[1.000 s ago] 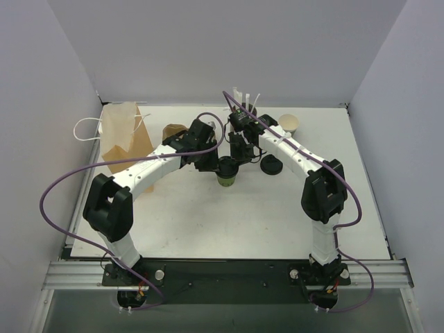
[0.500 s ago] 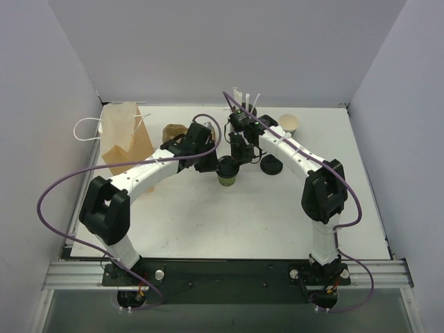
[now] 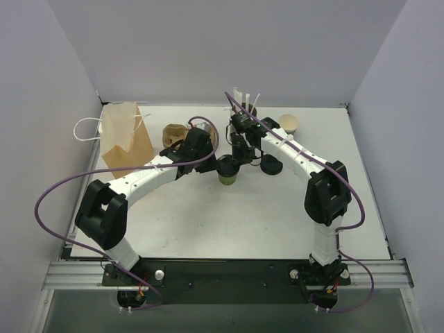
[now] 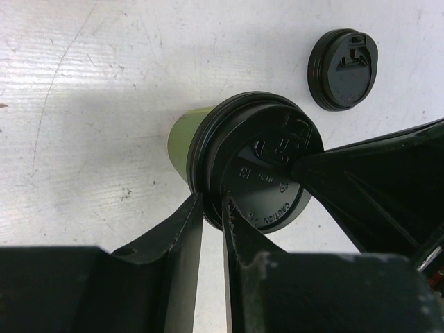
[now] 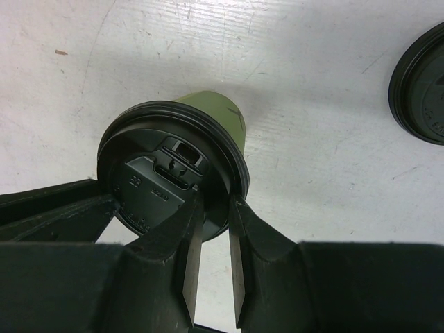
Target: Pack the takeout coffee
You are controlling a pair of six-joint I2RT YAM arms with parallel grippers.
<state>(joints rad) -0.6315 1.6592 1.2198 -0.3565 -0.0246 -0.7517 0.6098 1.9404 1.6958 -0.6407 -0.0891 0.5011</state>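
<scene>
Top view: the takeout coffee (image 3: 227,172) stands upright near the middle of the table (image 3: 208,222), with both arms reaching in to it - the left jaws from its left, the right jaws from behind and to its right. A loose black lid (image 3: 270,165) lies just right of it, a lidless cup (image 3: 288,124) sits further back on the right, and a brown paper bag (image 3: 126,139) stands at the far left.

Left wrist: the left jaws are clamped on the near rim of the coffee's black lid (image 4: 260,166), with one finger (image 4: 182,232) outside the rim and the other on the lid's top.

Right wrist: the right jaws are pinched on the lid's rim - one finger (image 5: 186,236) on top, the other (image 5: 243,236) outside against the green wall (image 5: 215,114).
</scene>
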